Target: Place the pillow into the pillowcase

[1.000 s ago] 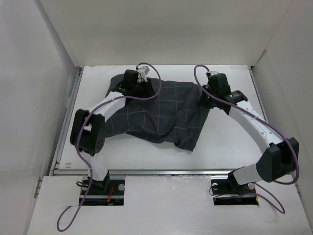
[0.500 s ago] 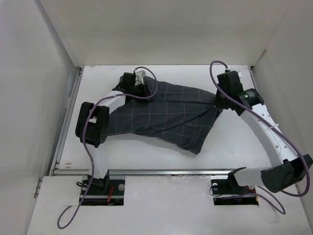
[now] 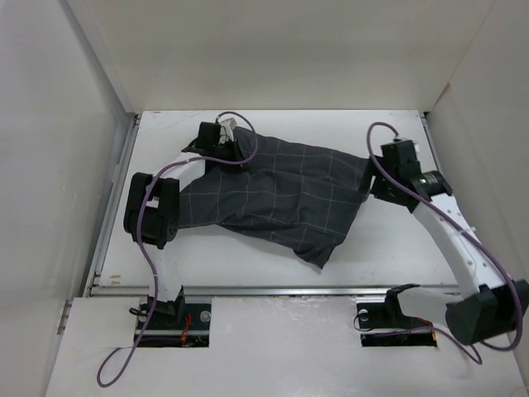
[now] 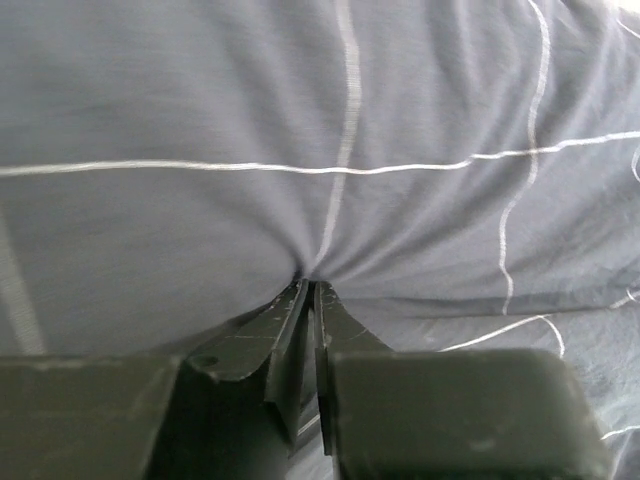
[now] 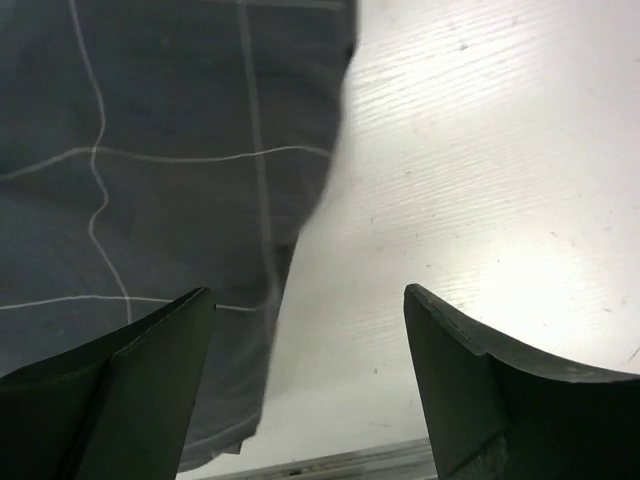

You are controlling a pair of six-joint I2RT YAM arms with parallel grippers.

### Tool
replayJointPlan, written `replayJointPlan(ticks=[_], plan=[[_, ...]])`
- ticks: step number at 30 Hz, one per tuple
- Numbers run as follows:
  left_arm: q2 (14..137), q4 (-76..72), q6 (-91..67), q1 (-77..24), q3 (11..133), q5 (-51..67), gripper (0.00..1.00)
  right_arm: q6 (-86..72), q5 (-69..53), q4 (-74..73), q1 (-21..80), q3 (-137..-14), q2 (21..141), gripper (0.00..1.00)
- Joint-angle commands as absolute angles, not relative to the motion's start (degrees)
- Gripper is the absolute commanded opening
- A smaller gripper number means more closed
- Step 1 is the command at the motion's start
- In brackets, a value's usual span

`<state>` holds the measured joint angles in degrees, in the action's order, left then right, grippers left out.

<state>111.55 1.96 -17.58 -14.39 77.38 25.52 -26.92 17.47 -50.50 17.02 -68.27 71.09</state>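
Left pincer (image 4: pixel 308 305) is clamped tight on a tuck of the pillowcase (image 3: pixel 281 194) on its upper surface. Right pincer (image 5: pixel 308 292) gapes wide and holds nothing, over bare desk (image 3: pixel 388 248) just beside the case's right edge. The case sprawls across mid-desk, plump. No pillow shows anywhere. My read is that it's inside, though the opening can't be made out. To do this well, right takes a firm bite on the hem, then both tug outward evenly.
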Motion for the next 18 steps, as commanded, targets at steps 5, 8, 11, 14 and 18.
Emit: replayJointPlan(ticks=[5, 8, 11, 14, 18], plan=[[107.8, 4.8, -15.7, -4.5, 73.9, 19.7, 0.05, -29.4, 9.1, -42.1, 7.8, -63.3, 66.7, 0.78], [107.8, 4.8, -15.7, -3.9, 73.9, 19.7, 0.05, -30.0, 8.4, -39.2, 5.1, -60.6, 70.3, 0.76], [107.8, 4.8, -15.7, -3.9, 74.4, 20.2, 0.05, -29.1, 4.8, -32.5, 4.4, -57.3, 73.2, 0.74], [108.4, 5.4, -15.7, -3.9, 75.6, 20.2, 0.05, -20.0, -4.6, -24.7, 6.5, -53.5, 75.2, 0.74], [109.0, 6.0, -15.7, -3.9, 76.6, 20.7, 0.05, -14.2, -3.4, -15.8, 13.3, -53.5, 78.0, 0.74]])
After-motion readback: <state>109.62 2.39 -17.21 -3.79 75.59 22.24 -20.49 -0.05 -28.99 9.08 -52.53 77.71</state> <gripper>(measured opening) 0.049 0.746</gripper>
